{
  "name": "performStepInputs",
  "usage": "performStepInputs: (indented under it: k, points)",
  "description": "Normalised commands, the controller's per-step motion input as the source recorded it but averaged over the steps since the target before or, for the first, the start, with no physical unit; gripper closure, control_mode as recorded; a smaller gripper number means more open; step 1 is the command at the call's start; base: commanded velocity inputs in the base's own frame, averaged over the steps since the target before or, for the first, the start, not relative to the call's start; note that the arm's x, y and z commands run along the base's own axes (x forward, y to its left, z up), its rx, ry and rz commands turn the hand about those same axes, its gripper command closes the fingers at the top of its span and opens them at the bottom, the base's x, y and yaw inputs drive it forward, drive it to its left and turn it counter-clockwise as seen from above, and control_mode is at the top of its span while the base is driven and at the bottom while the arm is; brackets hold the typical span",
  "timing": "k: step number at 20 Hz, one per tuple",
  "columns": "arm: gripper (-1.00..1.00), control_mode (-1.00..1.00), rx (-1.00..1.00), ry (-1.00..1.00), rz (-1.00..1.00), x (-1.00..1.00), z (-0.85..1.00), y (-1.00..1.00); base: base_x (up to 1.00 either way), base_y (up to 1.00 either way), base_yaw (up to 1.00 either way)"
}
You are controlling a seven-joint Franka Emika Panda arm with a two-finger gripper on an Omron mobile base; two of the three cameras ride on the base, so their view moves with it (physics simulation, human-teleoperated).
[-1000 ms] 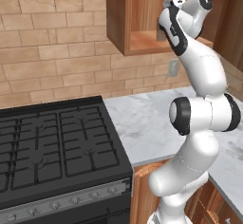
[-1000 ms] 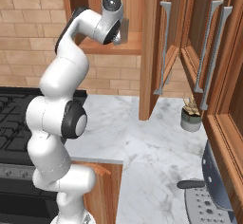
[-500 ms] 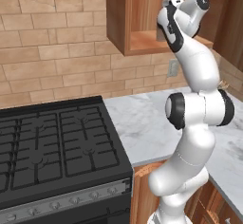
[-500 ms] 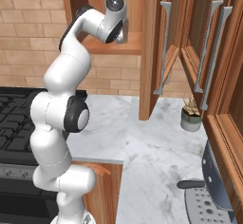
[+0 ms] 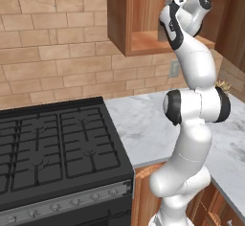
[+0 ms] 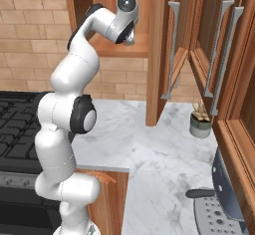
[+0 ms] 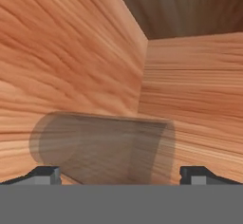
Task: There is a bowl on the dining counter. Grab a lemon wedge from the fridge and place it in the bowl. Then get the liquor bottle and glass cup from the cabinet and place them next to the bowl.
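Two wide-apart pincer (image 7: 120,175) tips flank the glass cup (image 7: 102,147).

We see our arm (image 6: 74,114) raised and folded at the elbow, wrist bent forward. Our gripper (image 7: 121,173) stands with its jaws spread wide, fingertips (image 7: 45,174) apart.

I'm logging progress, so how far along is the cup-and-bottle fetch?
Done: the arm has reached into the open cabinet, and the open tool brackets the glass cup, fingertips on either side. In hand: nothing gripped yet. Left: closing on the cup, carrying it out and setting it by the bowl. The bottle's, lemon's and bowl's status can't be judged here.
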Motion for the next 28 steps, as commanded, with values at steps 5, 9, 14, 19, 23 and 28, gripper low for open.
performStepInputs:
  k: [5,9,14,19,23,28]
  points:
    - [-1.0,-1.0,0.0,0.0,0.0,0.0,0.0,-0.11,0.0,0.0,0.0]
    - [-1.0,-1.0,0.0,0.0,0.0,0.03,-0.05,-0.01,0.0,0.0,0.0]
    - [-1.0,-1.0,0.0,0.0,0.0,0.14,-0.09,0.0,0.0,0.0,0.0]
    - [-1.0,-1.0,0.0,0.0,0.0,0.16,-0.11,0.0,0.0,0.0,0.0]
    - [-1.0,-1.0,0.0,0.0,0.0,0.14,-0.07,0.0,0.0,0.0,0.0]
    - [-1.0,-1.0,0.0,0.0,0.0,0.05,-0.04,0.0,0.0,0.0,0.0]
